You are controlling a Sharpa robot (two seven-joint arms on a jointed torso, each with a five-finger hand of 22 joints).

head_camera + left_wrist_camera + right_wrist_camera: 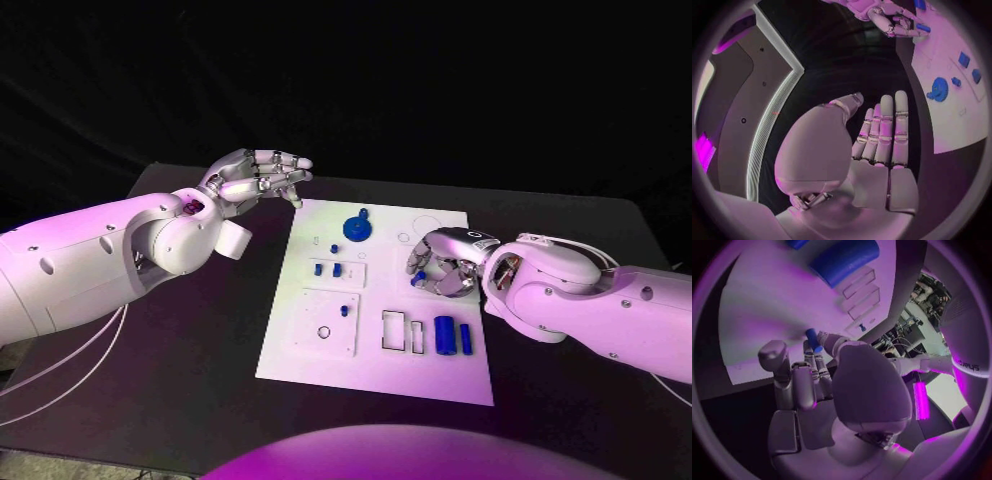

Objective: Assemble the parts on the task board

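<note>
The white board [378,340] lies in the middle of the black table [577,250]. The right robot hand [447,262] is over the board's right side, fingers curled in. The right wrist view shows it pinching a small blue peg [814,340] between thumb and fingertips, the peg's tip well above the board surface. In the head view a bit of blue [420,271] shows inside the curled fingers.

The left robot hand [260,178] hangs above the table off the board's far left corner, well apart from the parts. In the left wrist view its fingers [882,130] lie straight and side by side, the thumb off to one side, and it holds nothing.

On the board, a blue round disc [356,229] with a small tab sits near the far edge. Just nearer, toward the left, two small blue blocks [329,268] stand side by side in a raised white plate. Near the front right, two longer blue bars [453,336] lie side by side, next to some rectangular outlined slots [401,332]. A square white plate [329,322] with a small ring on it lies at the front left.
</note>
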